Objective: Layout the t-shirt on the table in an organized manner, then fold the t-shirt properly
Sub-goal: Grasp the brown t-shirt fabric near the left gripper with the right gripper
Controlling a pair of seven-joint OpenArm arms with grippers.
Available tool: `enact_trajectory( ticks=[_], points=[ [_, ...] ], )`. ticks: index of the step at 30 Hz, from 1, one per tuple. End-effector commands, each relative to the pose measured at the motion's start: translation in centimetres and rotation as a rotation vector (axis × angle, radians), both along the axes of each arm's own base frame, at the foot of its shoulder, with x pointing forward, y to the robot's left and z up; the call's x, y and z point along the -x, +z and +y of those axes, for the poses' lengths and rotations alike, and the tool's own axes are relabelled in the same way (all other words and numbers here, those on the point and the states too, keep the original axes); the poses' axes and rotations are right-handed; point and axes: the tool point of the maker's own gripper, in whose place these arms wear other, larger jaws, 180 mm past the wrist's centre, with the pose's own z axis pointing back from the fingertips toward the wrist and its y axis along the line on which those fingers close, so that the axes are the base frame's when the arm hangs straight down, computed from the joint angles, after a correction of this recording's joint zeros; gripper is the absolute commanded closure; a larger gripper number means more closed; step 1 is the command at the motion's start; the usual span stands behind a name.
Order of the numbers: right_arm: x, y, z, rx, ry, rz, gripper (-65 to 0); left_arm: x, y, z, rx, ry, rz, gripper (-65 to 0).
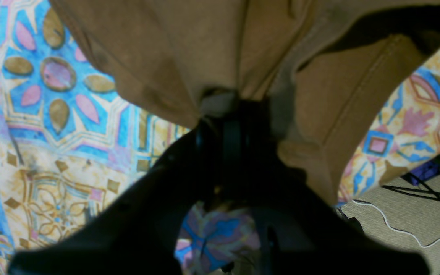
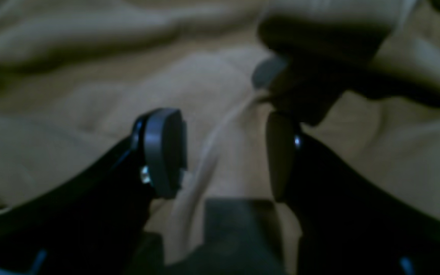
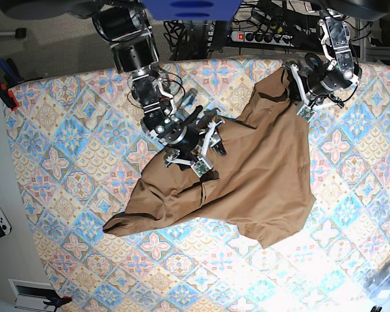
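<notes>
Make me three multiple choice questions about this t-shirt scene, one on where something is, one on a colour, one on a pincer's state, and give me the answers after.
1. Where is the left pincer gripping the t-shirt?
A. At the part nearest the table's far edge
B. At the near hem
C. Nowhere on it

2. What colour is the t-shirt?
A. Navy
B. Tan-brown
C. White

3. What state is the right pincer in?
A. Shut on the t-shirt
B. Open above the t-shirt
C. Out of view

Answers: 1 A, the base view shows fabric bunched at the left pincer near the table's far edge. 2 B, every view shows tan-brown cloth. 3 B, the right wrist view shows a gap between its fingers, with cloth beneath.
</notes>
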Motion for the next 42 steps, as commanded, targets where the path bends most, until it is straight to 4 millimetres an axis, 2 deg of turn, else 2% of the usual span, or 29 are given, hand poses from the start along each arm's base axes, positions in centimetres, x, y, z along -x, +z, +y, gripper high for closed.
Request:
enact_trajectory(
  ticks=[1,6,12,21,28,30,32,35,42],
  points=[
    [-1.6,2.0,0.4,-0.044,-0.014,-0.051,-33.8,3.4,-2.0,3.4,-0.186,0.047,0.174,0.0],
    [-4.4,4.0,-0.8,-0.072,-0.083,-0.089,-33.8,3.4,-2.0,3.4,-0.186,0.047,0.174,0.0],
    [-5.6,5.7,-0.9,-0.077,-0.084,-0.131,-33.8,3.4,-2.0,3.4,-0.186,0.047,0.174,0.0],
    [-6.3,8.6,-0.7,-0.094,-0.082,-0.21,-33.8,3.4,-2.0,3.4,-0.186,0.047,0.174,0.0],
    [-5.4,8.2,1.0,-0.054,-0.018,-0.184,-33.8,3.3,-2.0,3.4,-0.186,0.047,0.172,0.0],
    [-5.9,8.8,1.4,-0.049,-0.003,-0.199,-33.8,3.3,-2.0,3.4,-0.186,0.047,0.172,0.0],
    [-6.4,9.3,1.5,-0.05,-0.002,-0.212,-33.8,3.3,-2.0,3.4,-0.186,0.047,0.172,0.0],
    [-6.4,8.4,1.3,-0.045,-0.007,-0.188,-33.8,3.3,-2.0,3.4,-0.186,0.047,0.172,0.0],
    [-6.4,8.3,1.2,-0.044,-0.008,-0.185,-33.8,3.3,-2.0,3.4,-0.186,0.047,0.172,0.0]
  ],
)
